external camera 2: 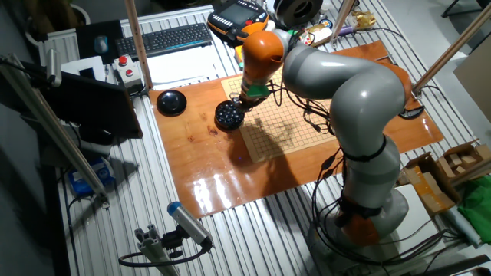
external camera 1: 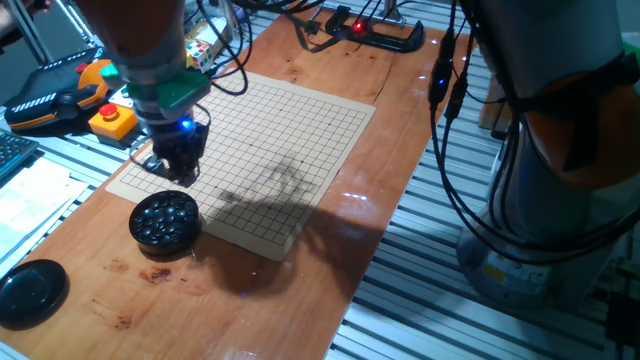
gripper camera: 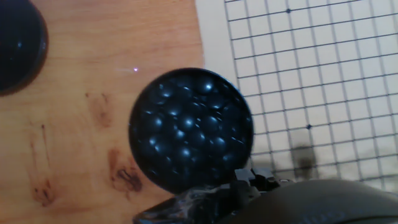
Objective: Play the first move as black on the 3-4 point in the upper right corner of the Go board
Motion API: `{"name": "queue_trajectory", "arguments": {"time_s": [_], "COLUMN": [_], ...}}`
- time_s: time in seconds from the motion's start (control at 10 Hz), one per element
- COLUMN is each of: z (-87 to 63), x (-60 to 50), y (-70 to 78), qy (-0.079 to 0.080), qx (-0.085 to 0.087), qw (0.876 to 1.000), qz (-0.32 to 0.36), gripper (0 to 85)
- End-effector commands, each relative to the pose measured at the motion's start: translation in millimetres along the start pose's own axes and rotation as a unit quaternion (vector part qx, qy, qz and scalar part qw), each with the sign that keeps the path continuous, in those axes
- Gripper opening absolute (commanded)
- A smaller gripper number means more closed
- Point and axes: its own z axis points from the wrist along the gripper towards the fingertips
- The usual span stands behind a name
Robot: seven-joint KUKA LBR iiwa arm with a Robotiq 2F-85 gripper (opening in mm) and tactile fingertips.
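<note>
The tan gridded Go board (external camera 1: pixel 270 150) lies on the wooden table, and no stone shows on any of its crossings. Its corner at the upper right of one fixed view (external camera 1: pixel 368 106) is bare, and the 3-4 point there is too fine to pick out. A round black bowl (external camera 1: pixel 163 220) full of glossy black stones (gripper camera: pixel 189 127) stands just off the board's near left edge. My gripper (external camera 1: pixel 174 170) hangs over that edge, right beside and above the bowl. In the hand view only dark finger parts (gripper camera: pixel 249 180) show at the bottom. A single black stone between them cannot be made out.
The bowl's black lid (external camera 1: pixel 30 292) lies on the wood at the near left. An orange box with a red button (external camera 1: pixel 112 120) and an orange-black pendant (external camera 1: pixel 50 95) sit beyond the board's left side. Cables and a black device (external camera 1: pixel 385 35) lie at the far end.
</note>
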Motion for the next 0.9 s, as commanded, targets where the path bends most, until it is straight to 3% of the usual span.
{"name": "queue_trajectory", "arguments": {"time_s": [0.0,0.3,0.6,0.8], "z": [4.5,12.1,17.2,19.3], "x": [-0.5,0.2,-2.6,-4.2], "y": [5.0,17.6,22.9,23.7], "qy": [-0.001,-0.006,0.006,0.007], "qx": [-0.003,-0.004,0.009,0.006], "qw": [1.000,1.000,1.000,1.000], "qz": [0.004,0.012,-0.005,-0.007], "gripper": [0.7,0.7,0.7,0.7]}}
